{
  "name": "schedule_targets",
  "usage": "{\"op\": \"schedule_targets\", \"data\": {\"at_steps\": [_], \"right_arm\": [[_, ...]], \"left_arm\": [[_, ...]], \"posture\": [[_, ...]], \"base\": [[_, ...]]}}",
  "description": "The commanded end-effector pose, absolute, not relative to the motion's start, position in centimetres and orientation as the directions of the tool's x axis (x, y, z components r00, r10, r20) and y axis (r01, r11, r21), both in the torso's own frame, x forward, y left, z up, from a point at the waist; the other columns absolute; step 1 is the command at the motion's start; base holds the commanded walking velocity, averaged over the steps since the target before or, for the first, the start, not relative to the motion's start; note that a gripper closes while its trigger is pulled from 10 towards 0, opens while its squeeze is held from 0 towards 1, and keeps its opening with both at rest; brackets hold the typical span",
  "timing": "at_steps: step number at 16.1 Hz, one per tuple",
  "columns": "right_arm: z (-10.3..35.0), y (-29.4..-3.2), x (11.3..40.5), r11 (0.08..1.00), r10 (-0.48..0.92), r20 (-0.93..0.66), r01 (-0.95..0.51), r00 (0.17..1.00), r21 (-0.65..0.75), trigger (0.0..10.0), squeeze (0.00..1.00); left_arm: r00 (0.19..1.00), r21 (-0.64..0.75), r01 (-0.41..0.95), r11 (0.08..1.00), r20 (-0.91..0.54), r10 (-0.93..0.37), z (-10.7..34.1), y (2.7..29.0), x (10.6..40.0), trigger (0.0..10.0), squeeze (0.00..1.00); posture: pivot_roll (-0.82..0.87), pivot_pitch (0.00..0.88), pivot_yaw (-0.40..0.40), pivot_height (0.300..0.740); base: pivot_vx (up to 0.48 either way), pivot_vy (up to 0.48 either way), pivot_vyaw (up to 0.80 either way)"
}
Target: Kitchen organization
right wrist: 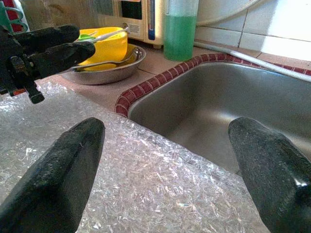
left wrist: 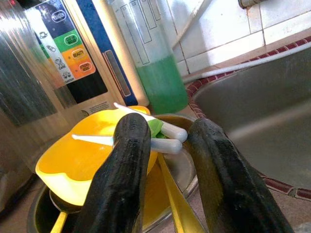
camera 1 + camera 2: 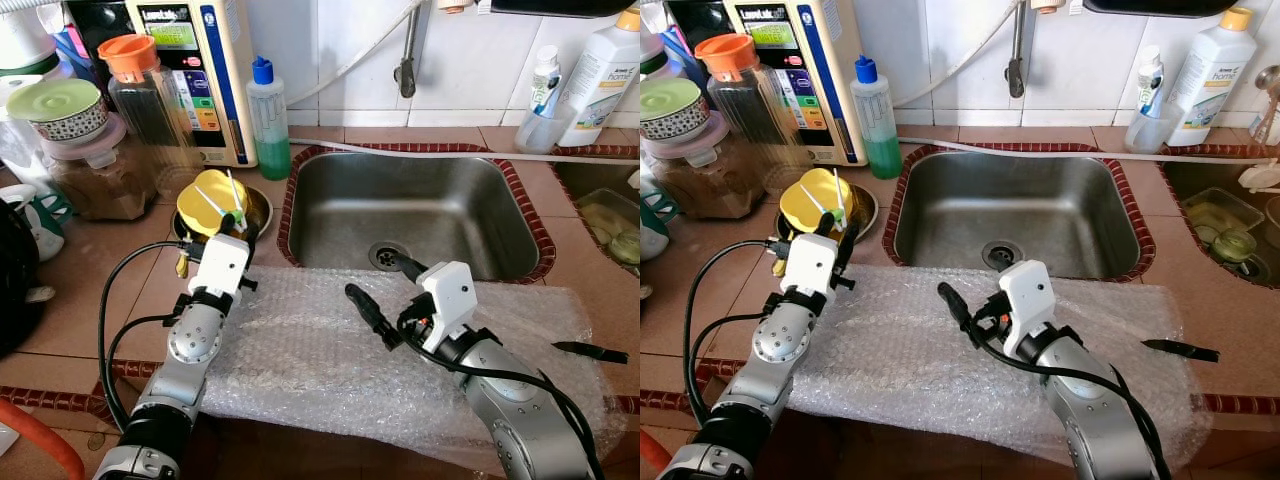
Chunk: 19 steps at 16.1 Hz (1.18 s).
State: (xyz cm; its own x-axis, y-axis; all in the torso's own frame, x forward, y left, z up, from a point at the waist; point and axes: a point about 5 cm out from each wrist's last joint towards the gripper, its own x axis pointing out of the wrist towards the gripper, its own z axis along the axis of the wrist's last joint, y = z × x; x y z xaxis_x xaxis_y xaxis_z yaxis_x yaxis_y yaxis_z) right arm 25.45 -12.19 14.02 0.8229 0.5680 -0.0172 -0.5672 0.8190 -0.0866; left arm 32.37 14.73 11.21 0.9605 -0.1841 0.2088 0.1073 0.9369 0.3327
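The tabletop [image 3: 90, 290] is made of brown tiles, with a steel sink [image 3: 410, 215] set into it. A sheet of bubble wrap [image 3: 300, 350] lies under the right jaws. A metal dish [image 3: 862, 210] sits just past the left jaws. A green soap bottle [image 3: 268, 115] stands farther back.

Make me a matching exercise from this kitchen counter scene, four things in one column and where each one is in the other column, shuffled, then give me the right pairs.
Things:
1. yellow bowl
2. bubble wrap
3. green liquid bottle
4. right gripper

Places:
A. against the tiled wall, behind the sink's left corner
B. hovering open above the bubble wrap
C. inside a steel dish left of the sink
D. spread on the counter in front of the sink

Pairs: 1-C, 2-D, 3-A, 4-B
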Motion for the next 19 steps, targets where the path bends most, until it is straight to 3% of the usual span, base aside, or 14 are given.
{"op": "schedule_targets", "data": {"at_steps": [1, 3, 4, 5, 7, 16, 18, 19], "right_arm": [[14.3, -12.2, 25.3, 0.818, 0.57, -0.003, -0.567, 0.822, -0.098, 10.0, 0.0], [14.3, -12.2, 25.3, 0.819, 0.568, -0.003, -0.566, 0.823, -0.099, 10.0, 0.0], [14.3, -12.2, 25.3, 0.819, 0.568, -0.003, -0.565, 0.823, -0.099, 10.0, 0.0], [14.3, -12.2, 25.3, 0.819, 0.567, -0.002, -0.564, 0.824, -0.1, 10.0, 0.0], [14.3, -12.2, 25.3, 0.82, 0.566, -0.001, -0.563, 0.824, -0.101, 10.0, 0.0], [14.4, -12.2, 25.4, 0.82, 0.567, 0.003, -0.564, 0.824, -0.103, 10.0, 0.0], [14.4, -12.2, 25.5, 0.819, 0.567, 0.006, -0.564, 0.823, -0.103, 10.0, 0.0], [14.4, -12.2, 25.6, 0.82, 0.566, 0.007, -0.563, 0.824, -0.103, 10.0, 0.0]], "left_arm": [[0.96, 0.337, 0.097, 0.937, 0.215, -0.177, 11.4, 15.1, 32.5, 4.5, 0.0], [0.961, 0.337, 0.098, 0.936, 0.214, -0.177, 11.3, 15.1, 32.5, 3.3, 0.0], [0.961, 0.337, 0.098, 0.936, 0.214, -0.177, 11.3, 15.1, 32.5, 3.3, 0.0], [0.961, 0.338, 0.095, 0.936, 0.215, -0.175, 11.3, 15.1, 32.5, 2.1, 0.0], [0.961, 0.339, 0.088, 0.936, 0.218, -0.17, 11.4, 15.2, 32.5, 1.6, 0.0], [0.958, 0.339, 0.029, 0.94, 0.259, -0.122, 12.0, 16.5, 32.0, 1.2, 0.0], [0.956, 0.301, -0.002, 0.954, 0.279, -0.086, 12.4, 17.1, 31.9, 0.0, 0.0], [0.966, 0.148, -0.012, 0.989, 0.258, -0.027, 12.4, 17.6, 31.9, 0.0, 0.0]], "posture": [[-0.34, 0.071, 0.082, 0.74], [-0.34, 0.072, 0.083, 0.74], [-0.34, 0.072, 0.083, 0.74], [-0.34, 0.072, 0.084, 0.74], [-0.34, 0.071, 0.084, 0.74], [-0.34, 0.068, 0.082, 0.74], [-0.34, 0.066, 0.082, 0.74], [-0.33, 0.064, 0.079, 0.74]], "base": [[0.0, 0.0, 0.0], [0.0, 0.0, 0.0], [0.0, 0.0, 0.0], [0.0, 0.0, 0.0], [0.0, 0.0, 0.0], [0.0, 0.0, 0.0], [0.0, 0.0, 0.0], [0.0, 0.0, 0.0]]}}
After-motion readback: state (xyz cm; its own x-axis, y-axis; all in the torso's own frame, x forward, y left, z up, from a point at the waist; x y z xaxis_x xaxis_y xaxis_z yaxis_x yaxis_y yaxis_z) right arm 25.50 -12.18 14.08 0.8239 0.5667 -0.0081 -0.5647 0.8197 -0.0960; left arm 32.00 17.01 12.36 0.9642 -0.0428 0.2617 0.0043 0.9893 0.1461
